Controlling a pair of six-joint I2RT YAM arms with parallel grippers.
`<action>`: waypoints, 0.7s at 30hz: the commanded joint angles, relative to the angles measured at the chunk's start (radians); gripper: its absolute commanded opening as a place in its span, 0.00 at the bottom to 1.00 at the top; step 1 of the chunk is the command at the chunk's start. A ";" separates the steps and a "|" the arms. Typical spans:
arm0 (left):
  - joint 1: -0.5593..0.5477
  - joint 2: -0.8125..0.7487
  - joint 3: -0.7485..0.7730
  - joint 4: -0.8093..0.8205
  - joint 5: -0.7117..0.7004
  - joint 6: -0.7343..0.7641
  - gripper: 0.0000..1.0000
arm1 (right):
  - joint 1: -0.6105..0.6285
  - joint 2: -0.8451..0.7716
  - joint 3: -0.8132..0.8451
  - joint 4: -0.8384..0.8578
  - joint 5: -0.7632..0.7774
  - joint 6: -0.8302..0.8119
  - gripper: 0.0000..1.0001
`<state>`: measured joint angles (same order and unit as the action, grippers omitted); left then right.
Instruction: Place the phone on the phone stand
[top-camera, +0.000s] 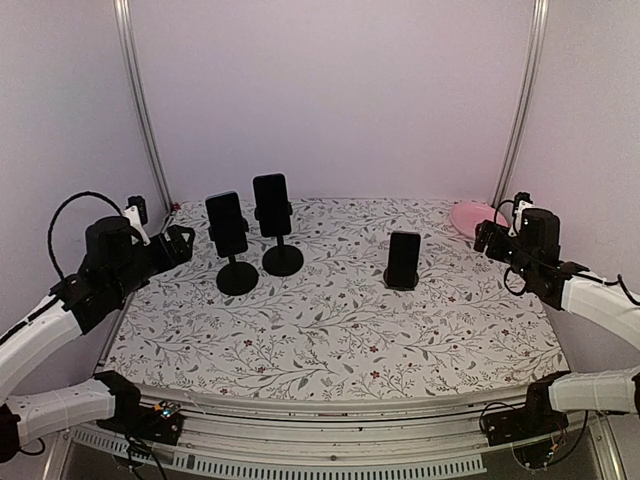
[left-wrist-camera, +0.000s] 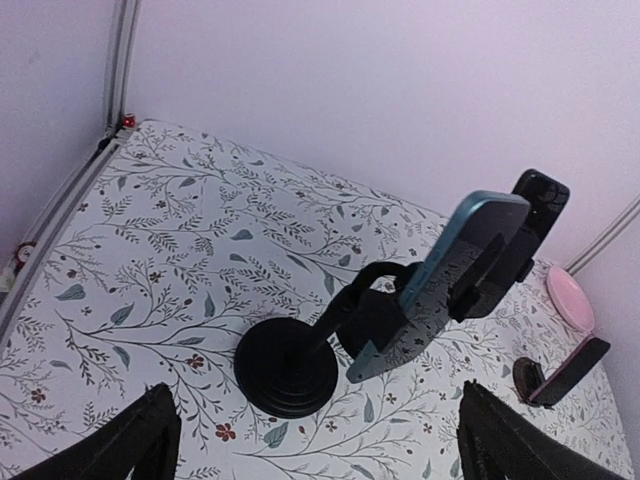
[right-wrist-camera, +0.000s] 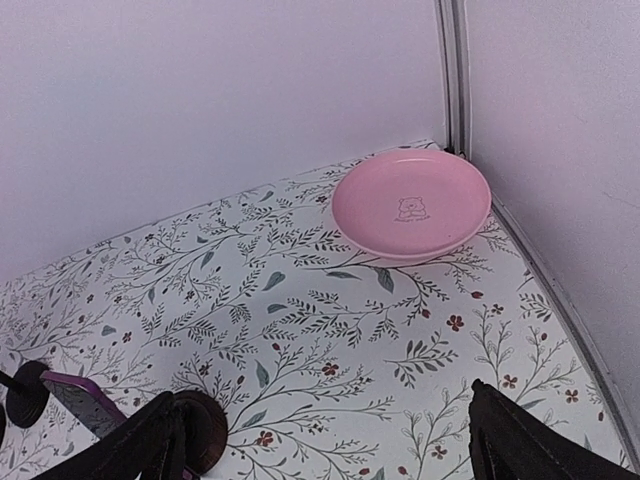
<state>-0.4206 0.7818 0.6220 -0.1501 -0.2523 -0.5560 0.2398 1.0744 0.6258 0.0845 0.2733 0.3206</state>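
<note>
Black phones sit on three stands on the table: the first phone (top-camera: 226, 222) is clamped high on a tall stand (top-camera: 237, 277) with a round base at the left. The second phone (top-camera: 271, 205) is on a twin stand (top-camera: 283, 260) just beside and behind it. The third phone (top-camera: 404, 257) leans in a low stand (top-camera: 401, 283), well apart to the right of centre. From the left wrist, the first phone tilts back on its angled neck. The left arm (top-camera: 110, 265) points its jaws at that stand from the left edge, spread wide, holding nothing and touching nothing. The right arm (top-camera: 545, 262) has its jaws equally wide and empty near a pink plate (right-wrist-camera: 412, 203) in the far right corner. A white cloth printed with leafy sprigs covers the table (top-camera: 330, 330). Pale walls enclose it, with metal posts (top-camera: 140, 100) in the far corners.
</note>
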 joint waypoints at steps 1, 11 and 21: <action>0.108 0.027 0.017 -0.065 0.011 -0.055 0.97 | -0.060 0.028 -0.044 0.142 -0.022 -0.072 0.99; 0.375 0.161 -0.088 0.132 0.096 -0.063 0.97 | -0.242 0.263 -0.216 0.631 -0.008 -0.140 0.99; 0.416 0.251 -0.242 0.595 0.044 0.281 0.96 | -0.236 0.443 -0.381 1.169 -0.141 -0.292 0.99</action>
<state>-0.0120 1.0233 0.4030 0.1967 -0.1772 -0.4507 -0.0006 1.4528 0.2825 0.9600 0.2276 0.1112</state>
